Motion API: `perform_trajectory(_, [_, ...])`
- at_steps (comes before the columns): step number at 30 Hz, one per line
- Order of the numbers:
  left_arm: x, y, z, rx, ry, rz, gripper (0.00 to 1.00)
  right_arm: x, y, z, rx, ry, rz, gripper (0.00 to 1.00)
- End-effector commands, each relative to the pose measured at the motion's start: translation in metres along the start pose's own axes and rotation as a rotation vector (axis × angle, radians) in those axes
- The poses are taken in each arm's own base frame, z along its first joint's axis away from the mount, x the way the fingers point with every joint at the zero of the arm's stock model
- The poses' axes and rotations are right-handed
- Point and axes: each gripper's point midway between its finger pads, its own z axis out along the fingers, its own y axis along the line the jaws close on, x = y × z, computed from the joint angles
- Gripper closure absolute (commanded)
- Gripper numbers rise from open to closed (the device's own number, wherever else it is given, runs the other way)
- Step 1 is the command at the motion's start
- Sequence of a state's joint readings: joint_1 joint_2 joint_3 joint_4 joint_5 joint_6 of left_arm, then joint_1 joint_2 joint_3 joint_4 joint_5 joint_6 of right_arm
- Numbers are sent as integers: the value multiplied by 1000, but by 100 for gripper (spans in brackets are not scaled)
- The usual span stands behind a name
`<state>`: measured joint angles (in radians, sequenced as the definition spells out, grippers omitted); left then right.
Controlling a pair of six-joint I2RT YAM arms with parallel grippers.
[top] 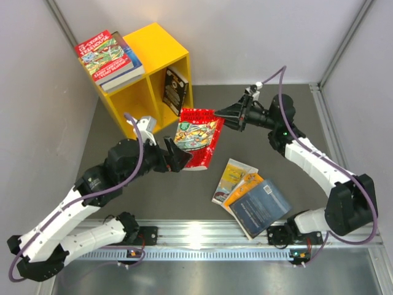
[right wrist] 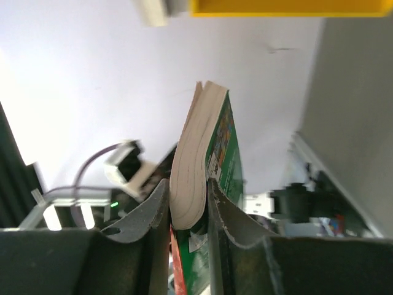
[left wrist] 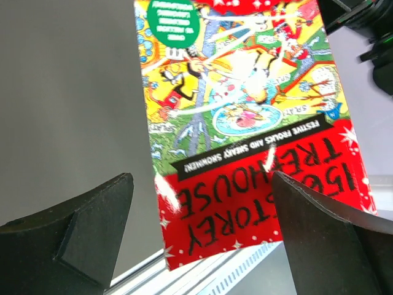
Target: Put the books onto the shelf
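Status: partly complete.

Right gripper (top: 225,115): clamped on the upper edge of the red Treehouse book (top: 198,142), with the page block squeezed between both fingers in the right wrist view. Book raised clear of the table (top: 184,196), tilted, just in front of the yellow shelf (top: 153,43) and not yet inside either compartment.

Left gripper (top: 176,157): spread wide, one finger on each side of the book's lower end. No contact evident in the left wrist view; nothing carried.

Already stored: one dark book (top: 174,91), upright in the right-hand compartment. Left-hand compartment: nothing visible inside, though partly shadowed.

Lying flat on the shelf's roof: a stack (top: 109,56), with a second red cartoon cover uppermost and blue covers beneath. Possibly counted as placed, possibly awaiting a compartment; not determinable from these views.

Remaining:
- the raised book, to be guided into a compartment;
- a loose pile (top: 252,196) on the table near the right arm's base, made up of pale yellow, orange and dark blue covers, overlapping. At least three; any further ones underneath hidden.

Judged progress: roughly at the midpoint if the roof stack counts, well short of it otherwise.
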<state>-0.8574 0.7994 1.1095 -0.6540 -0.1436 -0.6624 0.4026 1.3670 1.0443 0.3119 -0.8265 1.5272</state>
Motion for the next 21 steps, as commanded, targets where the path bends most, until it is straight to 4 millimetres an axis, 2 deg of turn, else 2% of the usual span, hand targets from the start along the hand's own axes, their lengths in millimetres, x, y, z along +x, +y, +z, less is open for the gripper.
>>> perform_trajectory(1, [-27, -25, -6, 122, -120, -86, 2, 26, 83, -27, -327, 76, 12, 100])
perform_trajectory(2, [-26, -24, -5, 118, -120, -91, 1, 28, 90, -31, -370, 83, 21, 100])
perform_trajectory(3, [-27, -25, -4, 122, -125, -92, 1, 31, 106, -40, -456, 92, 42, 100])
perform_trajectory(5, [-29, -25, -3, 127, -135, -108, 2, 34, 111, -50, -518, 115, 115, 100])
perform_trajectory(6, [-32, -27, -2, 144, -153, -127, 2, 37, 119, -58, -584, 122, 86, 100])
perform_trajectory(9, [-42, -41, -4, 228, -196, -181, 1, 40, 119, -67, -636, 127, 112, 100])
perform_trajectory(10, [-45, -45, -5, 253, -205, -196, 1, 40, 113, -68, -638, 118, 129, 100])
perform_trajectory(12, [-44, -53, -2, 303, -193, -230, 7, 38, 111, -73, -664, 101, 147, 100])
perform_trajectory(14, [-45, -66, -3, 376, -184, -239, 27, 38, 104, -75, -665, 92, 164, 100])
perform_trajectory(15, [-43, -73, -4, 407, -163, -244, 40, 39, 102, -75, -662, 93, 163, 100])
perform_trajectory(16, [-42, -75, -1, 415, -151, -242, 65, 40, 99, -75, -657, 92, 166, 100])
perform_trajectory(18, [-42, -81, 1, 434, -135, -239, 89, 41, 98, -74, -659, 95, 163, 100])
perform_trajectory(19, [-39, -84, 3, 444, -112, -234, 97, 41, 99, -75, -661, 96, 161, 100])
perform_trajectory(21, [-40, -90, 3, 474, -106, -220, 100, 40, 98, -73, -658, 93, 154, 100])
